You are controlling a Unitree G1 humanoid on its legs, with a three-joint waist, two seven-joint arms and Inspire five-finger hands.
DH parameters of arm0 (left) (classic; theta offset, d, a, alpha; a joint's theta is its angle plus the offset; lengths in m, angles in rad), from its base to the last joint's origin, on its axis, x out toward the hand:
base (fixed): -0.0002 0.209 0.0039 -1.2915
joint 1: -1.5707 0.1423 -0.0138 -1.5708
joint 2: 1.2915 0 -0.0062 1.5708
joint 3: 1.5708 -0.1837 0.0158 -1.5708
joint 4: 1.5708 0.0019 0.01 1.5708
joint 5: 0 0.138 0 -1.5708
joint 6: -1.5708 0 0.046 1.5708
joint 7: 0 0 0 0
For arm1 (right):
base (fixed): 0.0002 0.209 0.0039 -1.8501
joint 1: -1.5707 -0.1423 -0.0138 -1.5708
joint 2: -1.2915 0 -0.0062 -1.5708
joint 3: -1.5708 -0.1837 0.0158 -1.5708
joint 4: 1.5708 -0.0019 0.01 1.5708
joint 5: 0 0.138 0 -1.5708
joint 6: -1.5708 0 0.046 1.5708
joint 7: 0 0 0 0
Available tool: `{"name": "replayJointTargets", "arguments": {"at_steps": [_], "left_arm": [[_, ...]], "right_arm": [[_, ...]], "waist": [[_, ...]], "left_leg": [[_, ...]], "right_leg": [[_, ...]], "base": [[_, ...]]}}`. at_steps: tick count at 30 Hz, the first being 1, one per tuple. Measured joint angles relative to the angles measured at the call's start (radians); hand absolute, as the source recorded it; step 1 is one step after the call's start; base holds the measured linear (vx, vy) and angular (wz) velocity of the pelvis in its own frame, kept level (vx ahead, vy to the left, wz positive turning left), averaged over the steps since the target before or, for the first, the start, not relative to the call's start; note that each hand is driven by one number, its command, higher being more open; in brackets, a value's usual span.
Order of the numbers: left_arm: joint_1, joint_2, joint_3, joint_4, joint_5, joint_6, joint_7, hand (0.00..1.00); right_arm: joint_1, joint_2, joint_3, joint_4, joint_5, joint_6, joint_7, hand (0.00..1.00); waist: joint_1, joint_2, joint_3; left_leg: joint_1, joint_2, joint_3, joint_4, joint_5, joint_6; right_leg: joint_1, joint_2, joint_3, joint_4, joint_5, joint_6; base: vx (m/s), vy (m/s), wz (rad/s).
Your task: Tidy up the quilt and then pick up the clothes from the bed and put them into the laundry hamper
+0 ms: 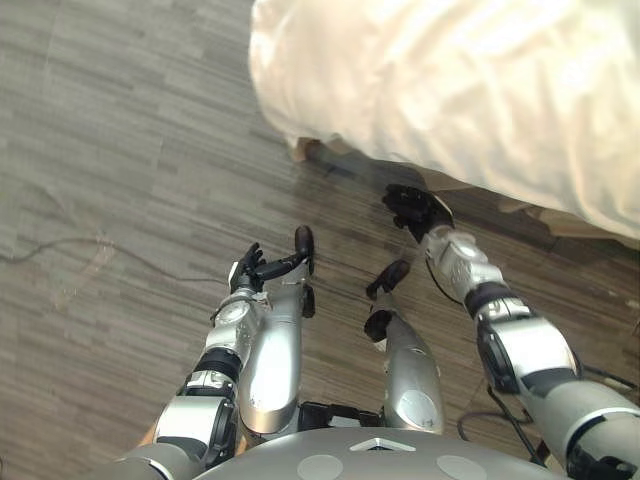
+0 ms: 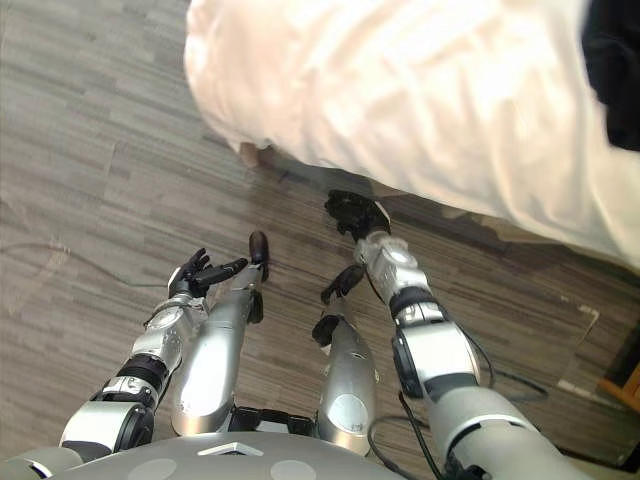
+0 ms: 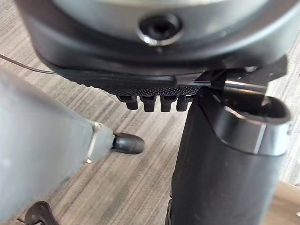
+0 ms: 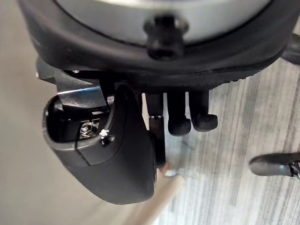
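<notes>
The left arm is bent at the elbow and kept low over the wooden floor [image 1: 120,150], well apart from the bed. The left hand [image 1: 246,270] points forward, its fingers spread and loosely straight, holding nothing. In the left wrist view its fingers [image 3: 149,103] show end-on as a short row over bare floorboards, with the thumb [image 3: 225,164] standing out beside them and nothing between.

The right arm reaches forward and nearly straight, from the lower right toward the bed's near edge. The right hand [image 1: 412,208] hangs over the floor just beside that edge, below the overhanging cloth and not touching it as far as can be seen. In the right wrist view its fingers [image 4: 179,124] point down, relaxed and slightly parted, with the thumb [image 4: 117,159] alongside; the hand is empty.

The quilt [image 1: 470,90], pale cream and softly creased, covers the bed and drapes over its near edge and near left corner. A wooden bed leg [image 1: 301,150] shows on the floor under that corner.

At the far right, in the right eye view, a dark cloth [image 2: 612,45] lies on top of the quilt; what garment it is cannot be told.
</notes>
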Motion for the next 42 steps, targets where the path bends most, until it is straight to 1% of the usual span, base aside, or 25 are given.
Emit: {"name": "replayJointTargets", "arguments": {"at_steps": [2,3,5,7,9,10,11,14,16,17,18,20,21,22,23,24,25,28,29,30,32,36,38,40,42], "left_arm": [[-0.002,0.026,-0.023,-0.007,-0.004,0.036,0.013,1.0],[-0.004,0.032,-0.029,-0.009,-0.004,0.046,0.015,1.0],[-0.006,0.05,-0.06,-0.015,-0.011,0.08,0.042,1.0],[-0.003,0.062,-0.081,-0.014,-0.039,0.11,0.049,1.0],[0.012,0.078,-0.1,-0.012,-0.039,0.123,0.054,1.0],[0.028,0.093,-0.104,-0.002,-0.038,0.138,0.054,1.0],[0.047,0.106,-0.106,0.01,-0.034,0.146,0.052,1.0],[0.102,0.116,-0.111,0.051,-0.03,0.155,0.041,1.0],[0.125,0.115,-0.111,0.066,-0.03,0.155,0.028,1.0],[0.131,0.117,-0.109,0.073,-0.03,0.154,0.023,1.0],[0.132,0.125,-0.102,0.089,-0.03,0.154,0.015,1.0],[0.118,0.133,-0.093,0.095,-0.03,0.155,0.007,1.0],[0.081,0.142,-0.087,0.095,-0.03,0.155,-0.009,1.0],[0.062,0.144,-0.083,0.094,-0.03,0.155,-0.018,1.0],[0.023,0.147,-0.076,0.094,-0.03,0.154,-0.04,1.0],[0.005,0.149,-0.068,0.095,-0.03,0.154,-0.052,1.0],[-0.036,0.156,-0.052,0.098,-0.03,0.146,-0.073,1.0],[-0.079,0.168,-0.052,0.118,-0.03,0.124,-0.09,1.0],[-0.097,0.16,-0.054,0.131,-0.03,0.114,-0.09,1.0],[-0.11,0.147,-0.054,0.141,-0.03,0.109,-0.089,1.0],[-0.118,0.1,-0.056,0.15,-0.03,0.085,-0.08,1.0],[-0.091,0.051,-0.069,0.153,-0.03,0.051,-0.039,1.0],[-0.045,0.029,-0.08,0.129,-0.031,0.042,-0.028,1.0],[0.003,0.028,-0.091,0.112,-0.034,0.045,-0.011,1.0],[0.033,0.044,-0.09,0.082,-0.033,0.051,0.007,1.0]], "right_arm": [[0.135,-0.003,0.122,-0.221,0.001,-0.058,0.074,0.0],[0.167,-0.003,0.153,-0.295,0.001,-0.066,0.094,0.0],[0.251,0.016,0.298,-0.607,-0.036,-0.071,0.152,0.0],[0.261,0.044,0.408,-0.796,-0.046,-0.061,0.186,0.0],[0.245,0.095,0.492,-0.926,-0.038,-0.053,0.23,0.0],[0.231,0.144,0.515,-0.986,-0.034,-0.039,0.25,0.0],[0.21,0.182,0.516,-1.023,-0.012,-0.025,0.26,0.0],[0.138,0.212,0.478,-1.029,0.063,0.009,0.23,0.0],[0.097,0.213,0.458,-1.013,0.093,0.025,0.179,0.0],[0.058,0.219,0.447,-0.989,0.106,0.03,0.144,0.0],[-0.058,0.247,0.397,-0.896,0.151,0.052,0.07,0.0],[-0.151,0.268,0.337,-0.804,0.182,0.056,0.021,0.0],[-0.284,0.277,0.235,-0.675,0.215,0.056,-0.05,0.0],[-0.341,0.274,0.193,-0.619,0.223,0.055,-0.079,0.0],[-0.454,0.258,0.117,-0.498,0.246,0.049,-0.128,0.0],[-0.506,0.246,0.087,-0.44,0.25,0.044,-0.152,0.0],[-0.611,0.197,0.043,-0.317,0.282,0.039,-0.198,0.0],[-0.675,0.109,-0.01,-0.191,0.36,0.018,-0.257,0.0],[-0.675,0.082,-0.046,-0.156,0.377,0.013,-0.281,0.0],[-0.675,0.057,-0.078,-0.12,0.392,0.011,-0.304,0.0],[-0.675,0.013,-0.158,-0.104,0.444,-0.007,-0.315,0.0],[-0.624,0.008,-0.166,-0.166,0.461,-0.019,-0.31,0.0],[-0.477,0.005,-0.18,-0.275,0.442,-0.029,-0.238,0.0],[-0.268,0.006,-0.172,-0.398,0.432,-0.053,-0.134,0.0],[-0.068,0.009,-0.171,-0.49,0.435,-0.089,-0.049,0.0]], "waist": [[-0.037,-0.001,0.0],[-0.042,-0.002,0.0],[-0.059,-0.005,-0.001],[-0.06,-0.014,-0.005],[-0.06,-0.04,-0.024],[-0.059,-0.069,-0.051],[-0.062,-0.102,-0.076],[-0.058,-0.156,-0.135],[-0.055,-0.161,-0.157],[-0.054,-0.16,-0.168],[-0.047,-0.154,-0.168],[-0.04,-0.146,-0.164],[-0.023,-0.129,-0.154],[-0.014,-0.121,-0.149],[0.002,-0.098,-0.134],[0.009,-0.089,-0.129],[0.026,-0.071,-0.118],[0.043,-0.058,-0.11],[0.049,-0.049,-0.104],[0.053,-0.037,-0.097],[0.048,0.005,-0.073],[0.035,0.008,-0.071],[0.017,0.007,-0.07],[-0.035,0.004,-0.07],[-0.08,-0.012,-0.066]], "left_leg": [[0.07,0.002,0.019,-0.027,-0.004,-0.005],[0.085,0.004,0.023,-0.031,-0.004,-0.006],[0.144,0.02,0.039,-0.05,-0.004,-0.015],[0.191,0.024,0.048,-0.063,-0.002,-0.02],[0.225,0.032,0.057,-0.063,-0.009,-0.03],[0.241,0.038,0.067,-0.063,-0.013,-0.036],[0.261,0.039,0.071,-0.062,-0.018,-0.039],[0.319,0.04,0.078,-0.06,-0.034,-0.044],[0.338,0.043,0.08,-0.059,-0.044,-0.043],[0.339,0.044,0.081,-0.058,-0.046,-0.044],[0.329,0.046,0.079,-0.054,-0.049,-0.048],[0.3,0.05,0.069,-0.042,-0.048,-0.045],[0.248,0.055,0.049,-0.036,-0.031,-0.048],[0.228,0.055,0.04,-0.034,-0.022,-0.05],[0.187,0.055,0.023,-0.038,0.007,-0.055],[0.166,0.054,0.016,-0.043,0.018,-0.053],[0.111,0.053,0.006,-0.054,0.041,-0.051],[0.028,0.043,-0.003,-0.084,0.079,-0.038],[0.002,0.037,-0.006,-0.084,0.093,-0.021],[-0.015,0.032,-0.006,-0.082,0.096,-0.019],[-0.049,0.014,-0.001,-0.079,0.1,-0.008],[-0.06,0.011,0.031,-0.045,0.072,0.003],[-0.045,0.008,0.059,-0.002,0.021,0.0],[-0.007,-0.002,0.085,0.011,-0.007,0.011],[0.033,-0.013,0.111,0.012,-0.026,0.015]], "right_leg": [[0.043,0.008,0.02,0.0,-0.009,-0.009],[0.052,0.01,0.026,0.0,-0.013,-0.007],[0.091,0.023,0.042,-0.001,-0.021,-0.01],[0.128,0.029,0.052,-0.006,-0.023,-0.011],[0.163,0.045,0.059,-0.021,-0.023,-0.011],[0.173,0.051,0.069,-0.023,-0.023,-0.011],[0.195,0.055,0.071,-0.032,-0.022,-0.011],[0.257,0.058,0.076,-0.047,-0.02,-0.009],[0.276,0.057,0.079,-0.051,-0.018,-0.006],[0.277,0.056,0.081,-0.05,-0.015,-0.004],[0.272,0.056,0.084,-0.051,-0.011,-0.006],[0.253,0.059,0.079,-0.052,-0.01,-0.008],[0.216,0.059,0.063,-0.05,-0.009,-0.015],[0.2,0.061,0.053,-0.05,-0.011,-0.018],[0.166,0.063,0.036,-0.051,-0.007,-0.024],[0.147,0.065,0.031,-0.052,-0.002,-0.024],[0.095,0.067,0.021,-0.055,0.01,-0.02],[0.018,0.071,0.01,-0.086,0.052,-0.03],[-0.001,0.071,0.009,-0.098,0.069,-0.032],[-0.014,0.071,0.008,-0.106,0.078,-0.029],[-0.05,0.054,0.017,-0.109,0.097,-0.026],[-0.076,0.042,0.053,-0.1,0.102,-0.024],[-0.07,0.028,0.091,-0.075,0.1,-0.02],[-0.048,0.001,0.125,-0.047,0.087,-0.003],[-0.025,-0.014,0.153,-0.044,0.081,0.004]], "base": [[0.03,0.025,-0.33],[0.04,0.012,-0.28],[0.05,-0.025,-0.24],[0.06,-0.014,-0.18],[0.05,-0.017,-0.17],[0.06,-0.011,-0.2],[0.07,0.008,-0.16],[0.04,0.034,-0.06],[0.0,0.05,-0.04],[-0.06,0.067,-0.03],[-0.09,0.062,0.0],[-0.13,0.035,0.14],[-0.15,0.02,0.27],[-0.18,0.014,0.38],[-0.11,0.001,0.31],[-0.13,0.003,0.32],[-0.12,0.016,0.2],[-0.07,0.03,0.15],[-0.03,0.055,0.12],[-0.02,0.095,0.11],[-0.01,0.137,0.0],[0.0,0.126,-0.2],[0.01,0.145,-0.29],[0.06,0.135,-0.32],[0.08,0.147,-0.34]]}}
